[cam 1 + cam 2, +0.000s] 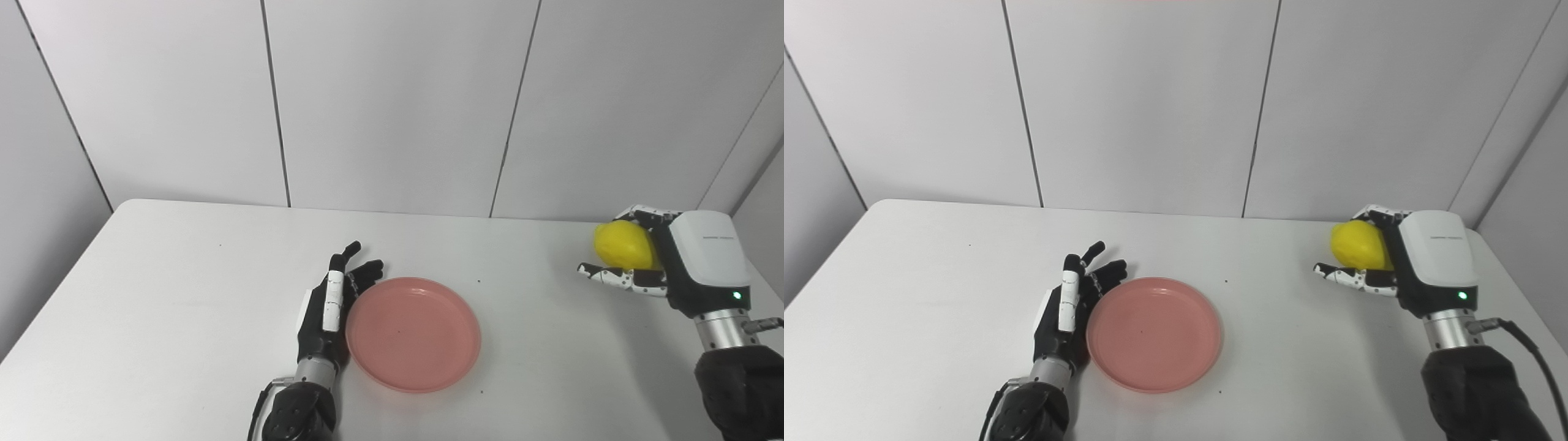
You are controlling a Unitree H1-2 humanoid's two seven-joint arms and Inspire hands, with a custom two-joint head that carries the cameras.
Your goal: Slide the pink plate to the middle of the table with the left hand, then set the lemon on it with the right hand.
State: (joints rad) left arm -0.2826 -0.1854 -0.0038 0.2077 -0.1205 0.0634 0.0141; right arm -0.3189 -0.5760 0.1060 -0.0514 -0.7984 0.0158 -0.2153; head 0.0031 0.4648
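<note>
Nearest me, my left hand (pixel 331 306) lies edge-on on the worktop (pixel 153 318), fingers spread and straight, holding nothing. Its inner side sits right against the left rim of the pink plate (pixel 413 334), touching it or very nearly. The plate rests flat just to the right of that hand, roughly at the centre of the worktop, and it is bare. So the sliding part looks finished to me, or as good as finished.

Farther out and well off to the right of the plate, my right hand (pixel 667 263) is lifted above the worktop with its fingers curled round the lemon (pixel 623 245), thumb underneath. The lemon is clearly off the surface and gripped.

What is left, as I judge it: carry the lemon leftward over the plate, lower it, let go. My left hand should probably clear away from the rim first.
</note>
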